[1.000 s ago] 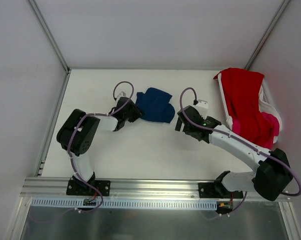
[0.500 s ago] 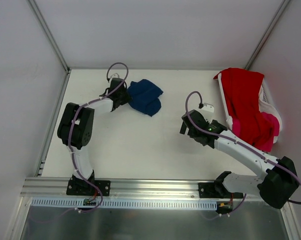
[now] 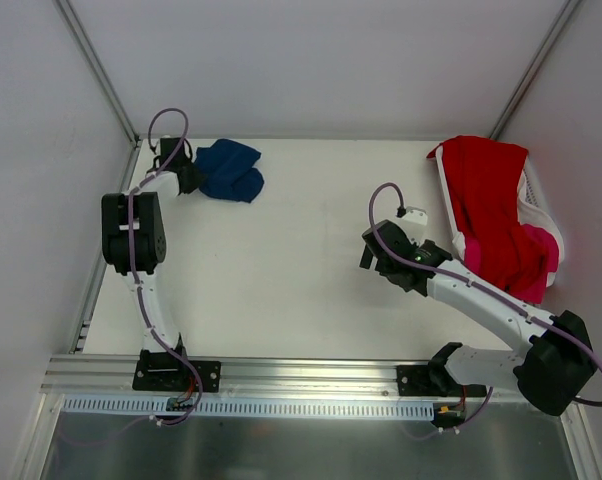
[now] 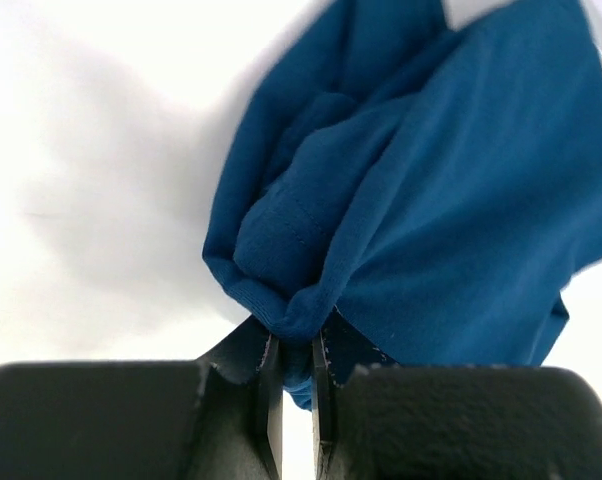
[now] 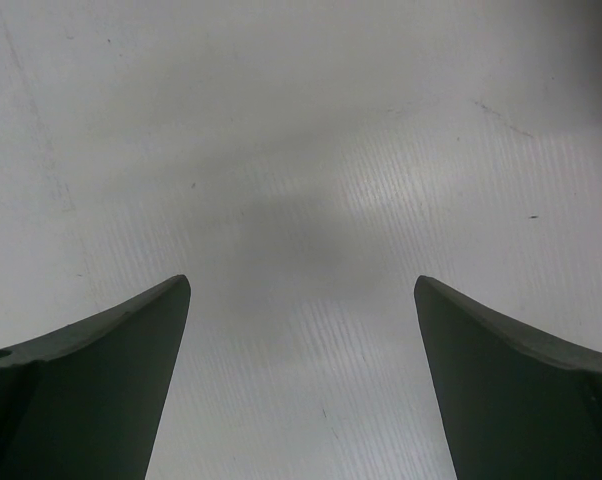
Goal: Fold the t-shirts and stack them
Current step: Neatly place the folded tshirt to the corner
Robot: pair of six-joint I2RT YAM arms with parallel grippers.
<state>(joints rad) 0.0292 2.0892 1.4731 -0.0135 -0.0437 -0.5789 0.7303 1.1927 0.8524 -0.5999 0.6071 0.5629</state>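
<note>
Fingers of the left gripper [image 4: 292, 350] pinch the bunched navy shirt [image 3: 231, 170] at the far left corner of the table [image 3: 281, 290]; the right gripper [image 5: 301, 300] gapes wide, empty; a red shirt [image 3: 489, 200] and a pink shirt [image 3: 543, 246] drape the basket [image 3: 537, 198].

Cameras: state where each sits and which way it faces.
Top external: above, behind the bases, looking down on the white table; both arms show.
Left wrist: behind the left gripper, facing the navy blue cotton t-shirt its shut fingers pinch.
Right wrist: behind the right gripper, facing table between its open fingers.
Shared: top and left wrist show that t-shirt.
</note>
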